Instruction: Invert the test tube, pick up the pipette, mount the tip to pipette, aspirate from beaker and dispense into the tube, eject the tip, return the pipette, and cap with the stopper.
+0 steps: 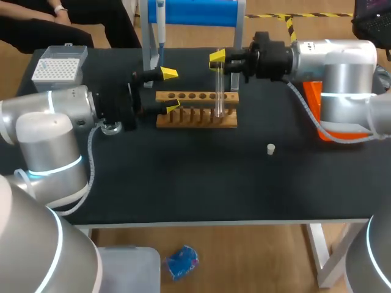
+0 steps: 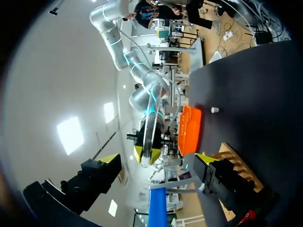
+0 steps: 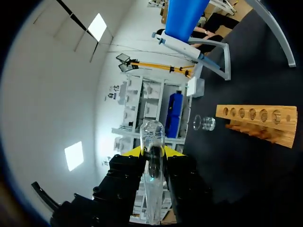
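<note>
My right gripper (image 1: 220, 61) was clamped on the test tube (image 1: 219, 93), holding it level at the right end of the wooden rack (image 1: 197, 120), near the table's back edge. My left gripper (image 1: 171, 90) hung wide open with nothing in it, just off the rack's left end. The stopper (image 1: 270, 148) lay loose toward the table's right edge, well apart from the rack.

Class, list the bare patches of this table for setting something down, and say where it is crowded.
Bare: the wide strip of table between rack and near edge, broken only by the stopper. Crowded: the back, where left gripper, right gripper with tube, and stand close round the rack.
</note>
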Controlling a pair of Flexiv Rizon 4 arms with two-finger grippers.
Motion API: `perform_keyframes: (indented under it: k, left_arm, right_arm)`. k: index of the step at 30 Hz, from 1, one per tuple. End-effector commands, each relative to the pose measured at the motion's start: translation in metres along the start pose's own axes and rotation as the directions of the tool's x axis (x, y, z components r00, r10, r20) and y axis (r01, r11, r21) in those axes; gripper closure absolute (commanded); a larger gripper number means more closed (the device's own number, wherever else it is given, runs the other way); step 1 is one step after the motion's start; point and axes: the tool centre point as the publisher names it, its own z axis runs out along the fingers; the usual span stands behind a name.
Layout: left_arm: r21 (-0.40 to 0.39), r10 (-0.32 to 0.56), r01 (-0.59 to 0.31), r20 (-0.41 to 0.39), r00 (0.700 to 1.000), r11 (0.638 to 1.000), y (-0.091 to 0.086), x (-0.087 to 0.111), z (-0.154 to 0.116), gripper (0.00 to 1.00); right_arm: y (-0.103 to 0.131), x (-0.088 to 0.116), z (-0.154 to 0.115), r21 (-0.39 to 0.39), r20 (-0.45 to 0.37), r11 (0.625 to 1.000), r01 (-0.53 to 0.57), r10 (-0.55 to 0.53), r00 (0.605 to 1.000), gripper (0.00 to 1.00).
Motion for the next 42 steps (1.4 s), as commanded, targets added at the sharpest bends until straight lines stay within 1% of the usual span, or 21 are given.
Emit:
perform_keyframes:
  k: [1,2,3,5,6,7,8,10,14,16,18,20,21,27,30,31,33,34,36,40,42]
  left_arm:
    - [0.009,0.069,-0.069,-0.063,0.996,0.998,-0.006,0.003,0.005,0.0]
    - [0.011,0.068,-0.068,-0.093,0.993,0.998,-0.008,0.003,0.008,0.0]
    - [0.022,0.071,-0.069,-0.124,0.99,0.997,-0.011,0.004,0.01,0.0]
    - [0.031,0.046,-0.043,-0.091,0.995,0.999,-0.014,0.006,0.016,0.0]
    - [0.035,0.059,-0.056,-0.105,0.993,0.998,-0.016,0.007,0.018,0.0]
    - [0.038,0.065,-0.061,-0.097,0.993,0.997,-0.017,0.008,0.021,0.0]
    - [0.04,0.061,-0.058,-0.073,0.996,0.998,-0.018,0.008,0.024,0.0]
    - [0.051,0.064,-0.062,-0.054,0.996,0.997,-0.023,0.009,0.03,0.0]
    - [0.07,0.058,-0.056,-0.035,0.998,0.996,-0.029,0.012,0.042,0.0]
    - [0.084,0.072,-0.067,-0.062,0.995,0.994,-0.032,0.015,0.045,0.0]
    - [0.09,0.056,-0.052,-0.048,0.997,0.995,-0.034,0.019,0.049,0.0]
    - [0.098,0.064,-0.058,-0.059,0.996,0.993,-0.037,0.022,0.052,0.0]
    - [0.102,0.061,-0.055,-0.052,0.997,0.993,-0.038,0.023,0.054,0.0]
    - [0.112,0.065,-0.06,-0.043,0.997,0.992,-0.037,0.022,0.062,0.0]
    - [0.121,0.073,-0.067,-0.042,0.996,0.99,-0.037,0.022,0.065,0.07]
    - [0.121,0.073,-0.068,-0.04,0.997,0.99,-0.036,0.022,0.066,0.11]
    - [0.122,0.074,-0.069,-0.038,0.997,0.99,-0.035,0.022,0.067,0.28]
    - [0.123,0.074,-0.069,-0.038,0.997,0.99,-0.034,0.022,0.068,0.32]
    - [0.126,0.075,-0.069,-0.04,0.996,0.99,-0.034,0.022,0.069,0.33]
    - [0.131,0.075,-0.069,-0.039,0.996,0.989,-0.034,0.023,0.071,0.37]
    - [0.135,0.075,-0.068,-0.041,0.996,0.988,-0.034,0.023,0.072,0.41]
  right_arm:
    - [0.005,-0.011,0.003,-0.005,0.004,1.0,-0.002,0.002,1.0,1.0]
    - [0.006,-0.013,0.004,-0.011,-0.015,1.0,-0.014,0.014,1.0,1.0]
    - [0.009,-0.016,0.004,-0.011,-0.014,1.0,-0.014,0.014,1.0,1.0]
    - [0.01,-0.02,0.006,-0.016,-0.025,1.0,-0.019,0.018,1.0,1.0]
    - [0.011,-0.02,0.007,-0.019,-0.037,0.999,-0.027,0.027,0.999,1.0]
    - [0.011,-0.021,0.008,-0.021,-0.057,0.999,-0.045,0.044,0.997,1.0]
    - [0.011,-0.021,0.009,-0.023,-0.067,0.998,-0.053,0.052,0.996,1.0]
    - [0.012,-0.027,0.01,-0.019,-0.06,0.998,-0.06,0.059,0.996,1.0]
    - [0.012,-0.036,0.01,-0.023,-0.077,0.995,-0.092,0.09,0.993,1.0]
    - [0.013,-0.038,0.01,-0.023,-0.076,0.995,-0.095,0.093,0.993,1.0]
    - [0.016,-0.039,0.011,-0.024,-0.084,0.995,-0.101,0.098,0.992,1.0]
    - [0.018,-0.039,0.012,-0.022,-0.084,0.995,-0.1,0.098,0.992,1.0]
    - [0.018,-0.039,0.014,-0.018,-0.091,0.994,-0.105,0.103,0.99,1.0]
    - [0.02,-0.044,0.02,-0.005,-0.085,0.993,-0.118,0.118,0.989,1.0]
    - [0.021,-0.044,0.022,0.001,-0.088,0.993,-0.121,0.12,0.989,1.0]
    - [0.021,-0.044,0.023,0.002,-0.088,0.993,-0.12,0.12,0.989,1.0]
    - [0.021,-0.044,0.023,0.006,-0.086,0.993,-0.121,0.121,0.989,1.0]
    - [0.021,-0.045,0.024,0.008,-0.082,0.992,-0.123,0.124,0.989,1.0]
    - [0.02,-0.045,0.025,0.01,-0.08,0.992,-0.125,0.125,0.989,1.0]
    - [0.019,-0.046,0.025,0.011,-0.073,0.992,-0.127,0.128,0.989,1.0]
    - [0.019,-0.047,0.025,0.01,-0.073,0.992,-0.128,0.129,0.989,1.0]
